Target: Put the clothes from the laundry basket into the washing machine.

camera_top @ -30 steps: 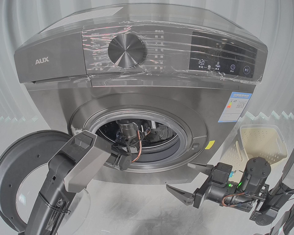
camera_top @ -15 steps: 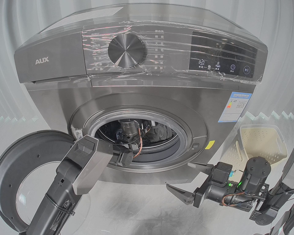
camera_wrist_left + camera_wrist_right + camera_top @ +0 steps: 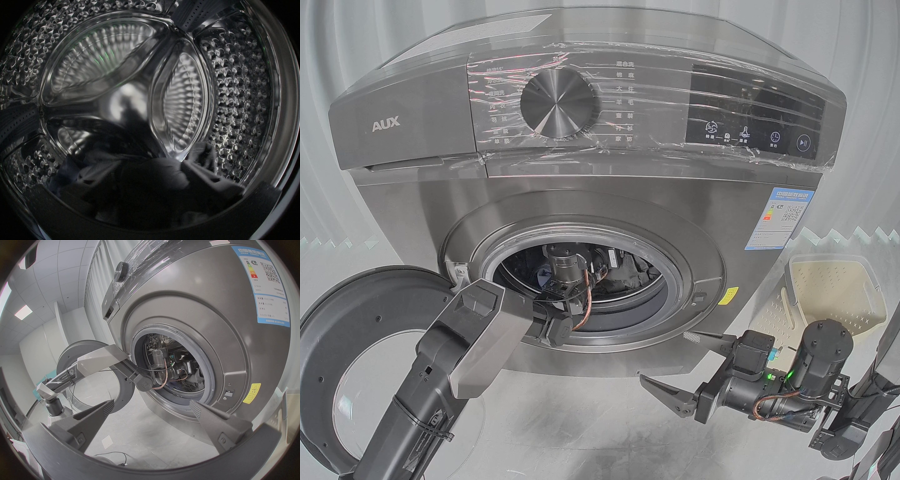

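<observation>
Pale curtains back the grey front-loading washing machine (image 3: 600, 187). Dark clothes (image 3: 150, 184) lie in its drum beside the left gripper (image 3: 610, 257), grip unreadable. The right gripper (image 3: 662, 357) hangs wide open. The cream perforated laundry basket (image 3: 800, 294) seems empty; next, withdraw.

Left arm (image 3: 481, 325) in the mouth of the washing machine (image 3: 650, 187), its right part free.

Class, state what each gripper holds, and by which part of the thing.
Right gripper: nothing; its fingers are spread open in front of the washing machine. Left gripper, inside the drum near the clothes: cannot be told.
</observation>
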Controlling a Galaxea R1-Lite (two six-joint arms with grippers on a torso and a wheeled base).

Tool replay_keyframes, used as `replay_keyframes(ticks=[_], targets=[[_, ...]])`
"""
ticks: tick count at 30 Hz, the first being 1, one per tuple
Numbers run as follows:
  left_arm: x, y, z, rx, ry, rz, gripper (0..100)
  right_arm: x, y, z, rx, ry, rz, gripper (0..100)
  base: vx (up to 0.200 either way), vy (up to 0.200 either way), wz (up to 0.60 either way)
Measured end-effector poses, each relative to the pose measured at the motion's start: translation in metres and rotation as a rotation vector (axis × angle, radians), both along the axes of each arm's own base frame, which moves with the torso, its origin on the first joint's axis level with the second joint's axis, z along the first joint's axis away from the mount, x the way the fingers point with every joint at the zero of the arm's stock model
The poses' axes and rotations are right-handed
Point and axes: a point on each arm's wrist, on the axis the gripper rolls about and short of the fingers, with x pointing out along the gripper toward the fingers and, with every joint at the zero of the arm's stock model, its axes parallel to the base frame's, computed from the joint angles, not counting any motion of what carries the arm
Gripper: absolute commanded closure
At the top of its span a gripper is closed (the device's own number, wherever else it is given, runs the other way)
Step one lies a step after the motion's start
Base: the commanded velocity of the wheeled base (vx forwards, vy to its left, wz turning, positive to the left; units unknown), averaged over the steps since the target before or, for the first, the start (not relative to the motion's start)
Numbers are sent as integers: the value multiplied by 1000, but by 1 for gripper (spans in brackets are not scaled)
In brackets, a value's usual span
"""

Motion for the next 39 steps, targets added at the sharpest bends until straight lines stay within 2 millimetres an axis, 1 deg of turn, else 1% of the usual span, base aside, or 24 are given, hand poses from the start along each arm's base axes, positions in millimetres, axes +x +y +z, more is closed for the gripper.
replay_keyframes(ticks=[5,11,15,21,25,30,35,39], targets=[[-7,1,-13,32,56,-6,0,0,0,0,0,0,-1,0,0,0,0],[-12,2,-13,41,71,-10,0,0,-1,0,1,-1,-2,0,0,0,0],[-21,3,-13,56,94,-15,0,0,-1,1,2,-2,-3,0,0,0,0],[-44,7,-7,92,151,-36,0,0,0,1,2,-2,-1,0,0,0,0],[-66,12,-2,128,195,-52,0,0,0,1,2,-4,-1,0,0,0,0],[-87,19,7,143,195,-64,0,0,0,1,3,-5,-1,0,0,0,0],[-103,25,15,146,188,-80,0,0,0,1,3,-5,1,0,0,0,0],[-112,25,16,145,180,-97,0,-1,0,1,3,-4,2,0,0,0,0]])
